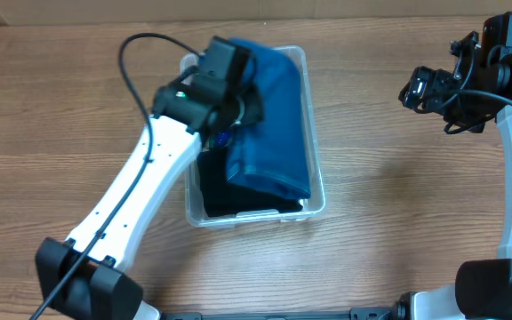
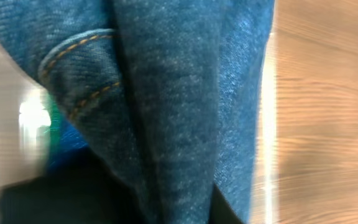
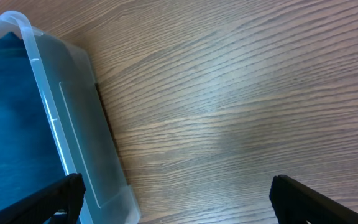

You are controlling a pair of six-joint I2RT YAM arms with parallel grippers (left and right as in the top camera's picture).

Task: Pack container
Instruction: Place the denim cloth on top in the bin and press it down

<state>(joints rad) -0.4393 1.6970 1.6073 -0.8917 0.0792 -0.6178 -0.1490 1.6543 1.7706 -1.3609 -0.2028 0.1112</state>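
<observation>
Noting the container near the far edge of the tabletop, about midway between its left and right edges. You see folded blue denim filling most of it, over a black cloth that shows at the near left inside. Your left tool is over the container's far-left corner. Its wrist housing hides the fingers from overhead, but its own camera gives close, blurred denim with the fingers nearly closed. Your right tool hangs near the far right corner, well apart from the container, with its fingers spread wide over bare wood.
</observation>
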